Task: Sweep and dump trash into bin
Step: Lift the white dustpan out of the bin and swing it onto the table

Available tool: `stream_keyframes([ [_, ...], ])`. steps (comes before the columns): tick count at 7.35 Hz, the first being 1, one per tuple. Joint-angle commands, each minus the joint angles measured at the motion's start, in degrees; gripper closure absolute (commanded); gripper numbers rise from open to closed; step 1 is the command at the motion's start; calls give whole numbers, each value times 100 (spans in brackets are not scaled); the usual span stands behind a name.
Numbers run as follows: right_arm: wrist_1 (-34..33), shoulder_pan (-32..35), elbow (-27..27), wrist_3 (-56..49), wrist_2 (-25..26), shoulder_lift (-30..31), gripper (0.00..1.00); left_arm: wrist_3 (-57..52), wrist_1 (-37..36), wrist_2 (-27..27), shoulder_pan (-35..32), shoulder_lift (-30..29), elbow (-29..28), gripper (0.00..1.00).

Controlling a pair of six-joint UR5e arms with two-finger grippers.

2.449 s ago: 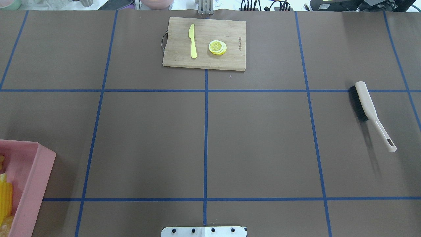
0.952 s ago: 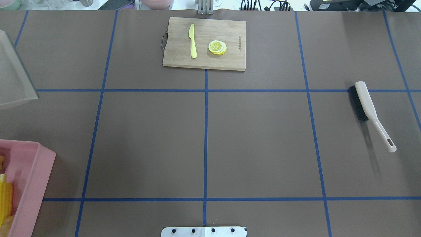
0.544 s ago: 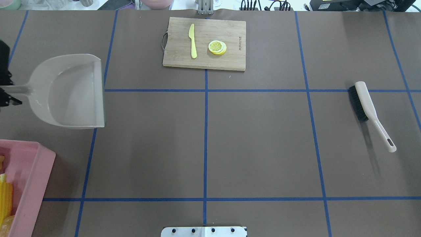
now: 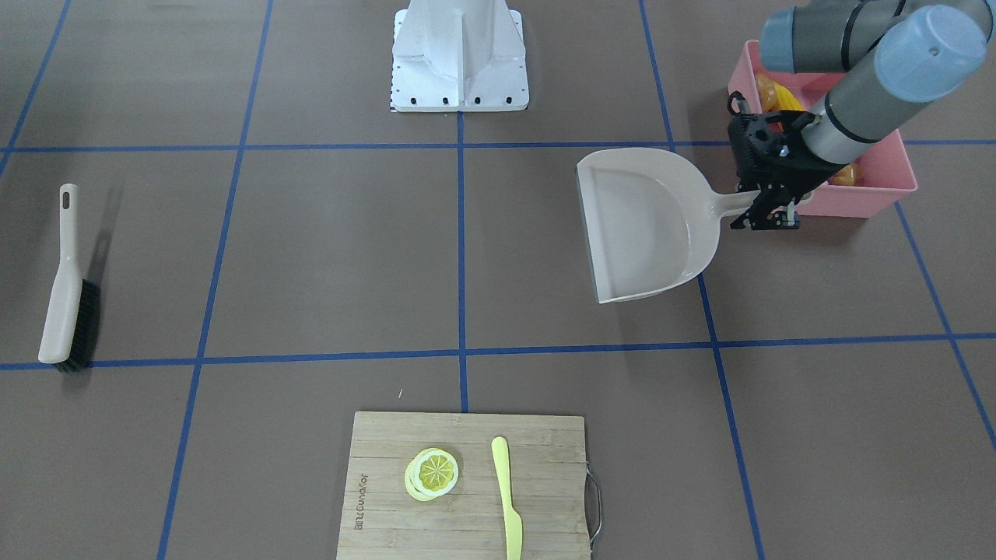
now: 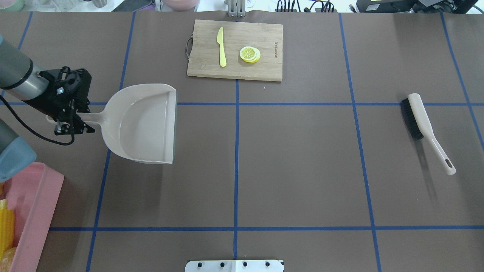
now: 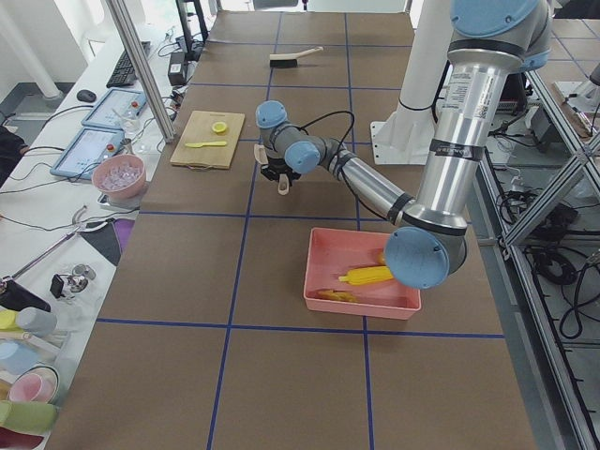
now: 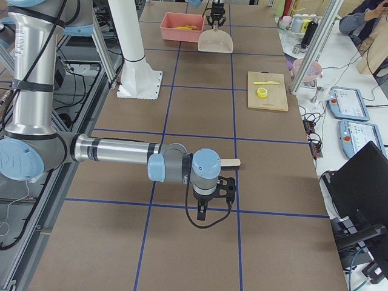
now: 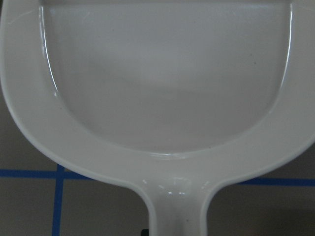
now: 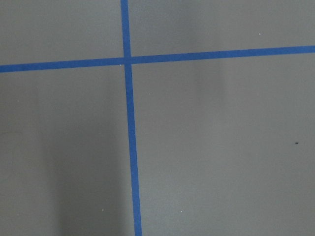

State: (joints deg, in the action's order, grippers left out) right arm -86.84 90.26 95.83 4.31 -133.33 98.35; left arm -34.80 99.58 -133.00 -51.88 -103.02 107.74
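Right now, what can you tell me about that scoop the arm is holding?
It is a beige-grey dustpan, smooth glossy plastic by its look: a rounded pan with raised walls, a straight open front edged by a darker lip, and a short narrow handle. The pan is empty. The left gripper is clamped on the handle; nothing else visibly touches it. Its mouth faces the middle of the table. Whether it rests on the table is unclear.
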Motion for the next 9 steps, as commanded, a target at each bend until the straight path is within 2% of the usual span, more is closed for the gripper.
stream_keyframes([
  [1, 0, 0, -12, 0, 0, 0, 0, 219, 404, 2, 248, -148, -384, 100],
  [4, 0, 0, -30, 0, 0, 0, 0, 131, 431, 220, 388, -411, -963, 100],
  [5, 0, 0, -30, 0, 0, 0, 0, 114, 518, 369, 433, -473, -1018, 100],
  [9, 0, 0, -30, 0, 0, 0, 0, 131, 888, 415, 548, -702, -1457, 100],
])
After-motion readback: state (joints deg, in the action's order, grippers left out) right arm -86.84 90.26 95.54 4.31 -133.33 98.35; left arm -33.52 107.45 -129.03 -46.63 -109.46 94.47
